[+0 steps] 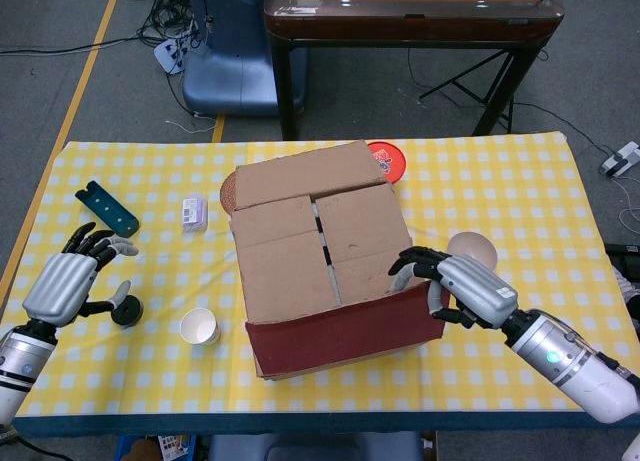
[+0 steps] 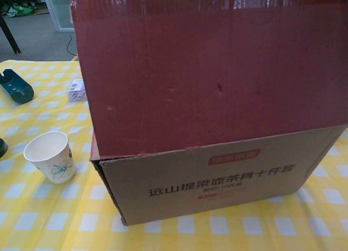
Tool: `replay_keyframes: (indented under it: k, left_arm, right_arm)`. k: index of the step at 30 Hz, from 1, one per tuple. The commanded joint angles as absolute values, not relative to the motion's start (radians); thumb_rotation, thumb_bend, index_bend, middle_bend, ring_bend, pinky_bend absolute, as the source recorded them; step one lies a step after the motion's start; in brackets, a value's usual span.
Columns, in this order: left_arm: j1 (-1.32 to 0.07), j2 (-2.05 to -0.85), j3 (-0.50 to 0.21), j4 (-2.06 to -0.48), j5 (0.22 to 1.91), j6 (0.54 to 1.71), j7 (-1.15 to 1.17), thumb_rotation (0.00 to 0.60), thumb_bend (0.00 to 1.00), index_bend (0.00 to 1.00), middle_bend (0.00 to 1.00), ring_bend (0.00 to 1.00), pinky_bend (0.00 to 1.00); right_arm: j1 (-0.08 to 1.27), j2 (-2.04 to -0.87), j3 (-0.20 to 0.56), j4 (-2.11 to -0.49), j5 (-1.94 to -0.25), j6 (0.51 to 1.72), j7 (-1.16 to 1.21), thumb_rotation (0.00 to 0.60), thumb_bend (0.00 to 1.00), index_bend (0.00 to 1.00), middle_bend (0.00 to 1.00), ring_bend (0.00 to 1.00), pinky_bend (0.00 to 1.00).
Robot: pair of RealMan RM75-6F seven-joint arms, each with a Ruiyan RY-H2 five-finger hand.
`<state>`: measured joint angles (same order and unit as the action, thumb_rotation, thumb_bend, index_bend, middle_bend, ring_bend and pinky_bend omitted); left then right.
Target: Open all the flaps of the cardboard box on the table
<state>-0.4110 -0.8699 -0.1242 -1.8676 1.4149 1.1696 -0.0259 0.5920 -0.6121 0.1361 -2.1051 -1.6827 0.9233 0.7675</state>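
Risk: the red near flap (image 1: 345, 331) could slip from the right hand (image 1: 455, 286), seemingly hooked on its right corner, and fall shut. The cardboard box (image 1: 320, 271) sits mid-tabletop (image 1: 520, 181), at that hand's nine o'clock. The left hand (image 1: 65, 286) hovers released, fingers spread.

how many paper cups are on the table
1. One white paper cup stands upright left of the cardboard box. A round beige dish lies right of the box, just behind the right hand. The box could hide more.
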Motion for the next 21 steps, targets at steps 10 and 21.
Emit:
replay_keyframes:
  k: [10,21]
  left_arm:
    - [-0.416,-0.874,-0.125,-1.873,1.404,1.165,0.003,0.539,0.44,0.37,0.26,0.14,0.00]
    - [-0.419,-0.875,-0.124,-1.880,1.398,1.163,0.015,0.542,0.44,0.38,0.26,0.14,0.00]
  right_arm:
    - [0.654,-0.499,-0.022,-1.942,-2.066,1.095,1.516,0.600,1.00,0.40,0.28,0.18,0.24]
    - [0.734,-0.490,-0.139,-1.786,-2.263,1.201,1.847,0.600,1.00,0.40,0.28,0.25,0.41]
